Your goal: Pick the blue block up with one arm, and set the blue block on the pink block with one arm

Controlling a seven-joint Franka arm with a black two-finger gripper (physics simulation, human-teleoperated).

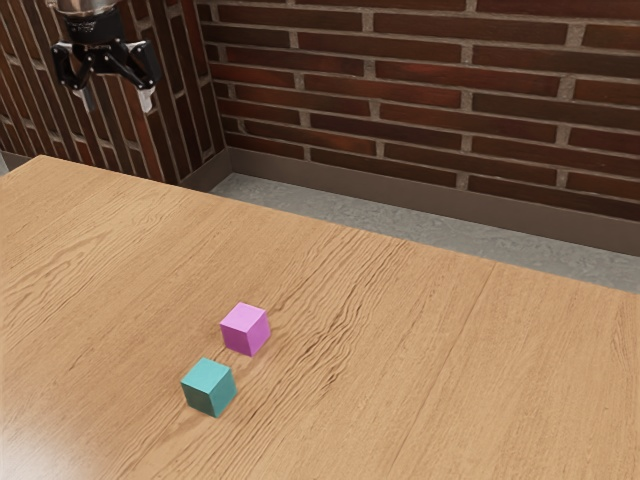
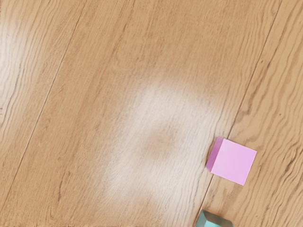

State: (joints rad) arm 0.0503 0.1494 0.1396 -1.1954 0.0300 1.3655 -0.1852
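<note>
A blue-green block (image 1: 209, 387) rests on the wooden table near its front edge. Just behind it and slightly toward the exterior view's right sits the pink block (image 1: 246, 328), a small gap apart from it. My gripper (image 1: 117, 98) hangs high in the upper left of the exterior view, far above and away from both blocks, its fingers open with nothing between them. In the wrist view the pink block (image 2: 231, 161) lies flat on the wood, and a corner of the blue block (image 2: 214, 220) peeks in beside it.
The wooden table (image 1: 420, 340) stretches wide toward the exterior view's right. A brick wall (image 1: 430, 90) stands behind it, with a grey floor strip (image 1: 400, 225) between wall and table edge.
</note>
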